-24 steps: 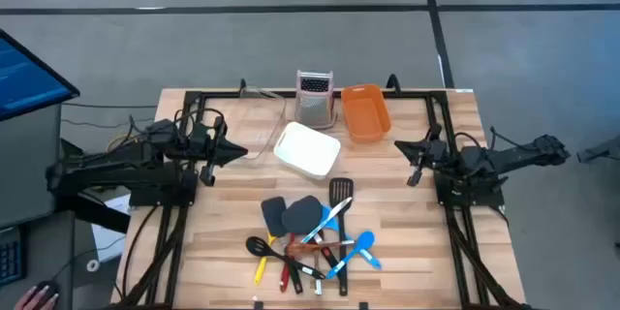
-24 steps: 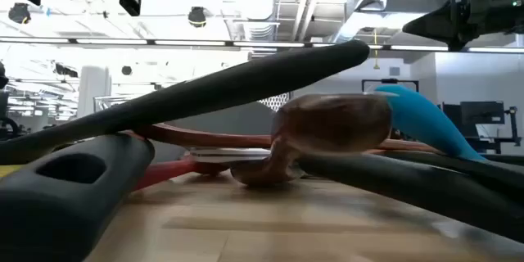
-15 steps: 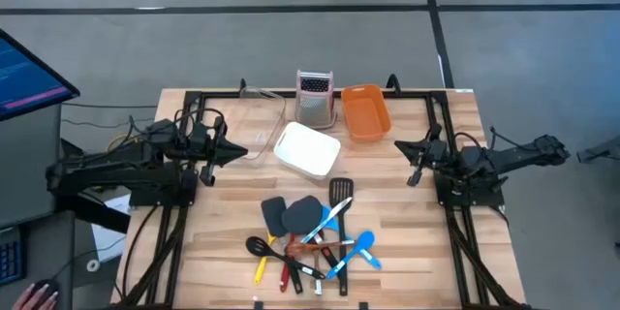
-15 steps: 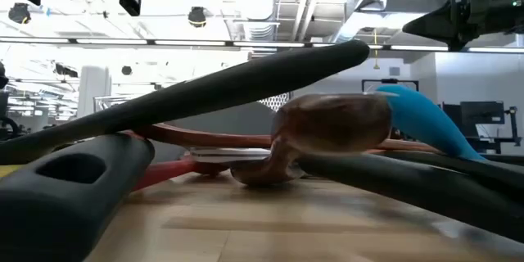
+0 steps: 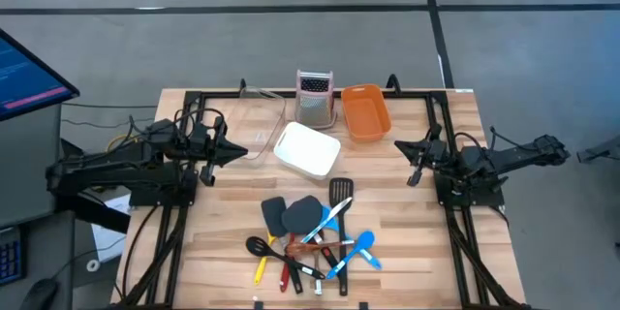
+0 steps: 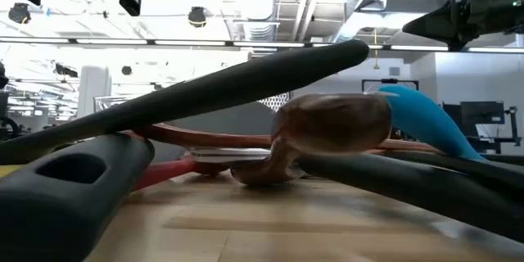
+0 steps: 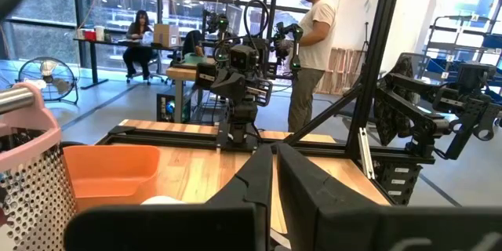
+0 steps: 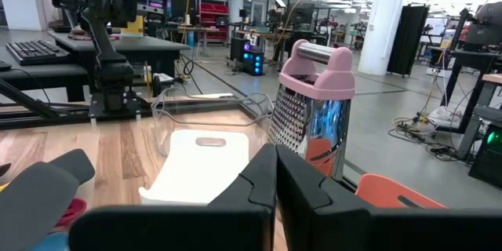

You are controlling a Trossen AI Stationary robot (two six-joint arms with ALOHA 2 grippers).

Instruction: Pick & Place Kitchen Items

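The kitchen items lie in a crossed pile (image 5: 310, 237) near the table's near edge: two black spatulas (image 5: 289, 216), a slotted turner (image 5: 340, 192), blue spoons (image 5: 362, 247), and a yellow-handled (image 5: 260, 269) and a red-handled tool (image 5: 285, 275). The low view looks into the pile: a black handle (image 6: 213, 90) lies over a brown wooden spoon (image 6: 332, 123) and a blue spoon (image 6: 417, 119). My left gripper (image 5: 242, 152) hovers shut at the table's left. My right gripper (image 5: 405, 149) hovers shut at the right. Both are raised and far from the pile, their shut fingers showing in the wrist views (image 7: 274, 161) (image 8: 274, 165).
At the far middle stand a steel grater with a pink top (image 5: 314, 97), an orange tub (image 5: 366, 112) and a white tub (image 5: 308, 148); a clear tub (image 8: 205, 111) stands beside them. Black frame rails (image 5: 184, 203) run along both sides. People (image 7: 310, 39) are in the room beyond.
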